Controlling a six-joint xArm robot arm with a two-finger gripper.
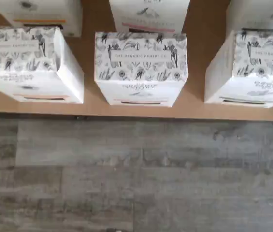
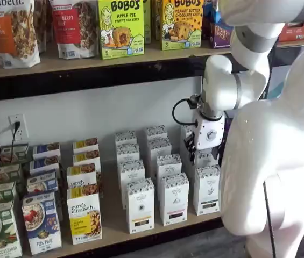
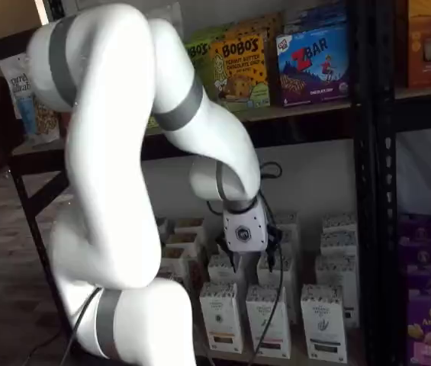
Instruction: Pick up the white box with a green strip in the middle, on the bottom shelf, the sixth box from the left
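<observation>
The white box (image 1: 254,67) has a speckled top and a dark greenish band low on its front. It stands at the front edge of the bottom shelf (image 1: 88,104), rightmost of three front cartons. It shows in both shelf views (image 2: 206,189) (image 3: 323,320). My gripper (image 3: 252,263) hangs above the rows of white cartons, apart from them, up and to the left of the white box. Two black fingers show with a gap between them and nothing in it. In a shelf view the gripper (image 2: 190,145) shows side-on under its white body.
Similar white cartons stand left of the white box, one with a pink band (image 1: 140,67) and one with an orange band (image 1: 30,63), and more stand behind. A purely elizabeth box (image 2: 84,215) stands further left. A black upright (image 3: 368,191) stands to the right. Grey plank floor (image 1: 126,174) lies below.
</observation>
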